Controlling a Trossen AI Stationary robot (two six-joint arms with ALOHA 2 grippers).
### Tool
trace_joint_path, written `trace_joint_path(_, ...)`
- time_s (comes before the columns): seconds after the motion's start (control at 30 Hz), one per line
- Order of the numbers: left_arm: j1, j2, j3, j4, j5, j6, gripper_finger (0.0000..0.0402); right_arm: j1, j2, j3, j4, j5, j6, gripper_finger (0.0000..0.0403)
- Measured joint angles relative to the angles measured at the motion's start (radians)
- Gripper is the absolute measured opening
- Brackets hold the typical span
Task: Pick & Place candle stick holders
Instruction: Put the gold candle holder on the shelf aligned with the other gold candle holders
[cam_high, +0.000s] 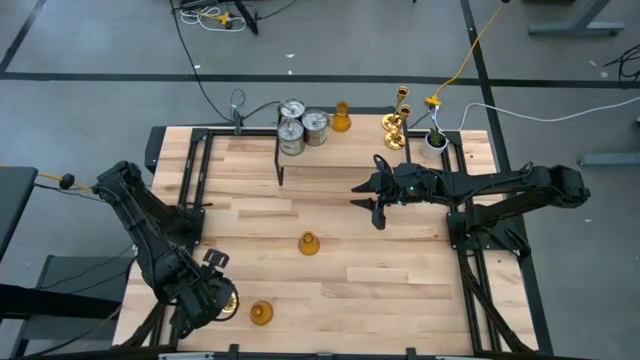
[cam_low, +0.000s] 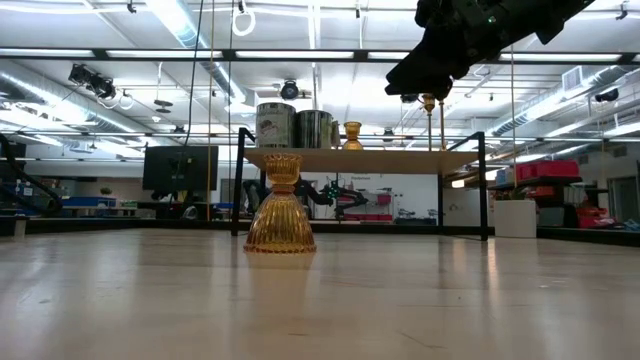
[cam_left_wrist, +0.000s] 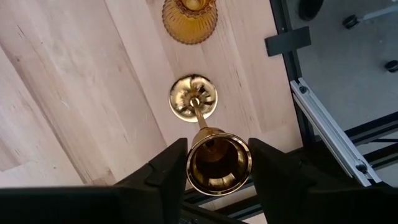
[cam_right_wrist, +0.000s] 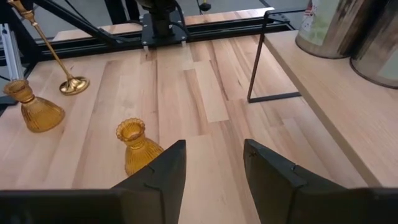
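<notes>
A brass candle stick holder stands near the table's near left corner, with my left gripper shut around its top cup. An amber holder sits on its wide base just beside it. Another amber holder stands mid-table, seen up close in the low view. On the raised shelf at the far side stand three silvery cylinders, one amber holder and two brass ones. My right gripper hovers open in front of the shelf, holding nothing. My left gripper pinches the brass holder's top cup by its rim, one finger on each side. The fingers come from above, pointing almost straight down. The stem runs down from the cup to the round base, which sits on the wood.
A small white pot with a green plant stands at the shelf's right end. Black frame rails run along the table's edges, close to the left gripper. Bare wood lies between the mid-table amber holder and the shelf legs.
</notes>
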Motion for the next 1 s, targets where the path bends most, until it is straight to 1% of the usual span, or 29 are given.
trace_joint_path(0.33, 0.022, 0.0, 0.0, 0.0, -0.007, 0.008, 0.0164, 0.0, 0.0, 0.0, 0.0, -0.003, 0.0, 0.0165)
trace_joint_path(0.63, 0.077, -0.001, 0.005, -0.039, 0.062, 0.011, 0.0163, 0.0, 0.0, 0.0, 0.001, -0.002, 0.0, 0.0165)
trace_joint_path(0.83, 0.13, -0.001, 0.052, -0.086, 0.065, 0.069, 0.0157, 0.0, 0.0, 0.0, 0.002, -0.002, 0.0, 0.0165)
trace_joint_path(1.0, 0.183, -0.001, 0.109, -0.143, 0.067, 0.131, 0.016, 0.0, 0.0, 0.0, 0.022, -0.002, 0.0, 0.0165)
